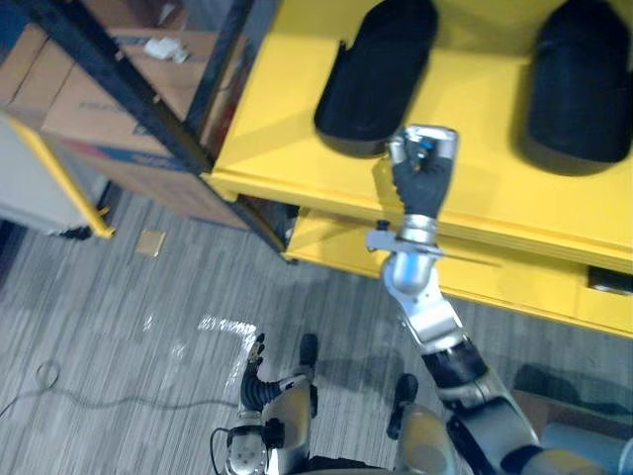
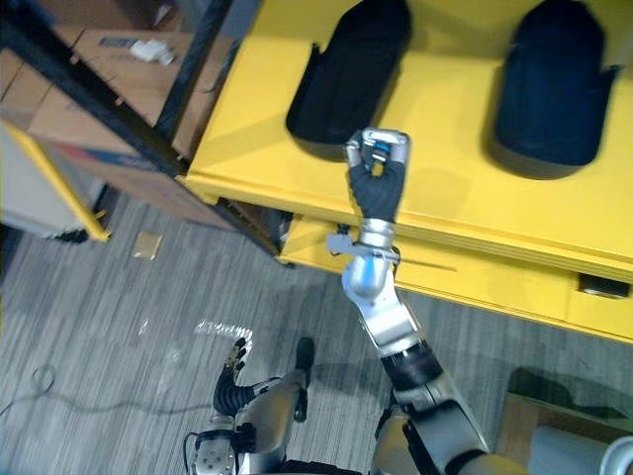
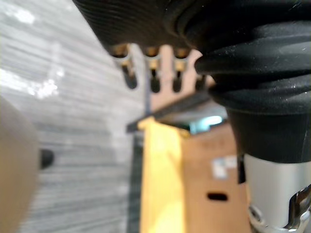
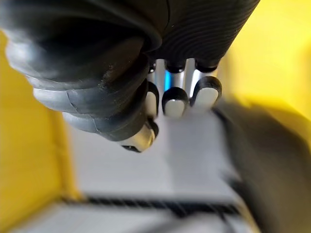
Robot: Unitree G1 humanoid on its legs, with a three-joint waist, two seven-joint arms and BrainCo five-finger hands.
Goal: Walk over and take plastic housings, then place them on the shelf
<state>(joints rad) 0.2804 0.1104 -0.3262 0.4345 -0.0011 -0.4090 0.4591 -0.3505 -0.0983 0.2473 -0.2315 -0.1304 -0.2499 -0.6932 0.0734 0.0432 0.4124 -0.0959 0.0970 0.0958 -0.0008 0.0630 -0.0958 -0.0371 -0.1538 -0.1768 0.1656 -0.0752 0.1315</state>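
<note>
Plastic housings, two in number, lie side by side on the yellow shelf [image 1: 475, 188]. The right hand [image 1: 423, 163] is just beside the near end of the left housing [image 1: 379, 74], fingers curled and clasping nothing. Both the left and the right housing [image 1: 582, 84] are black, elongated, rounded shells. The left hand [image 1: 253, 384] hangs low over the floor, fingers relaxed.

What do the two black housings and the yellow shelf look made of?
Left housing and right housing: probably moulded plastic, matt black, with smooth rounded shells and hardly any glare. Yellow shelf: a painted, faintly glossy flat panel with a stepped front edge; metal or wood cannot be told.
</note>
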